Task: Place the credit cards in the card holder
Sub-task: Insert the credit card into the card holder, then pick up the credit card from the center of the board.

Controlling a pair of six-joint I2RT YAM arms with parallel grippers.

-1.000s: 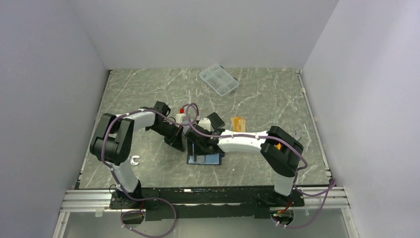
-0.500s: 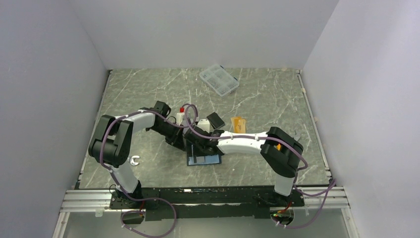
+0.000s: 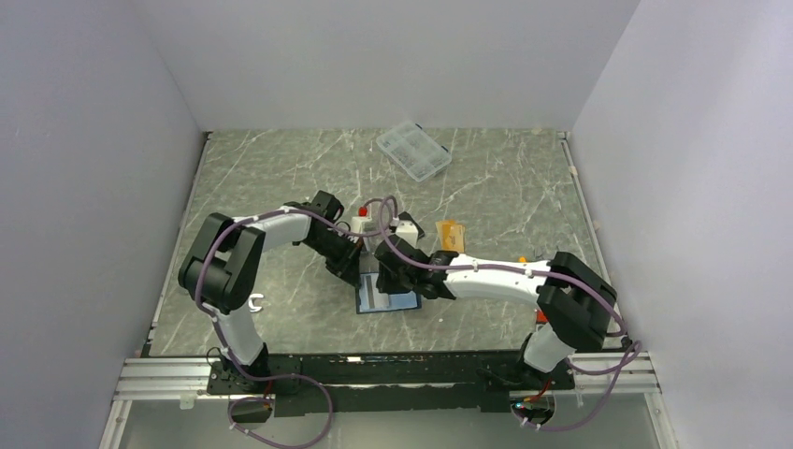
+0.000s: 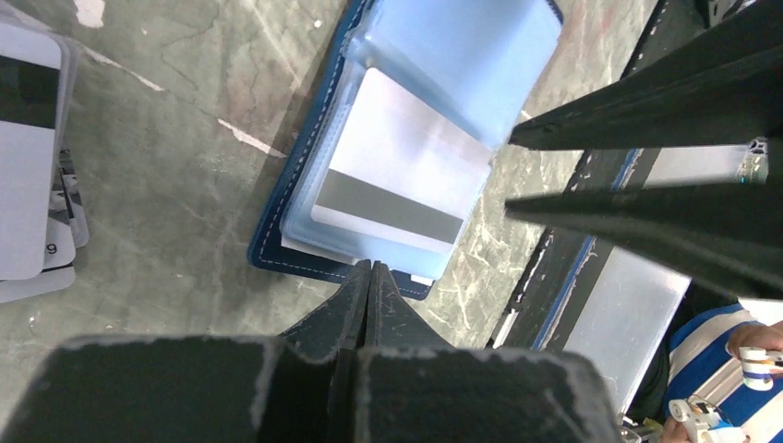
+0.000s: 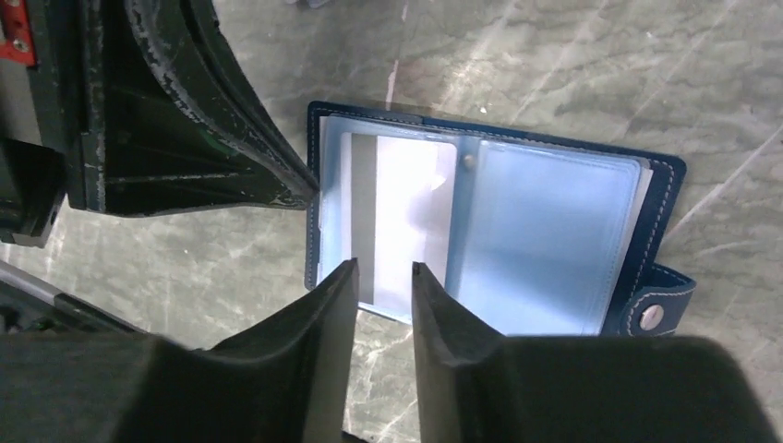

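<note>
- Two arms reached in over the middle of the bench in the overhead view. A small white C-shaped piece lay beside the left arm, and neither wrist camera caught it.
- Far left in the left wrist view, a stack of cards lay on the stone, the top one pale with a dark stripe. Overhead it could not be made out among the arms.
- The left fingers were pressed together with nothing between them. Their tip was at the near edge of the card holder. The right wrist view showed that same tip against the holder's left edge.
- The card holder lay open and flat on the bench between the two arms, navy outside with light blue clear sleeves inside. Overhead it was only a small blue rectangle, half hidden by the arms.
- A white card with a grey stripe sat in the sleeve on the holder's left half. Both wrist views showed it; the overhead view did too.
- The right fingers stood apart with a narrow gap, above the near edge of that card, clamping nothing that could be seen. The left wrist view showed them as two dark wedges pointing at the holder from the right.
- The snap tab at the holder's lower right corner showed only in the right wrist view.
- An orange card lay on the bench beyond the right arm, apart from the holder. A clear compartment box sat well back. Only the overhead view showed these two.
</note>
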